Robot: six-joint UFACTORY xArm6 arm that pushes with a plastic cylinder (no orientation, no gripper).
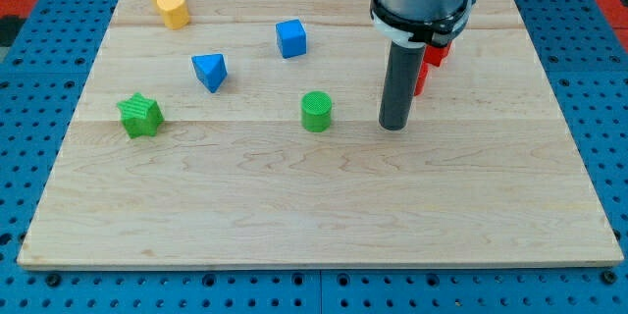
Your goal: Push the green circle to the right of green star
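The green circle [316, 112] is a short green cylinder standing near the middle of the wooden board [324, 216]. The green star [139, 115] lies at the view's left, far from the circle and at about the same height in the view. My tip [393, 126] rests on the board just to the right of the green circle, with a gap between them. The dark rod rises from it to the arm at the view's top.
A blue triangle [210, 71] and a blue cube [290, 37] lie above the line between star and circle. A yellow block [170, 4] sits at the top left. Red blocks [430, 63] are partly hidden behind the rod.
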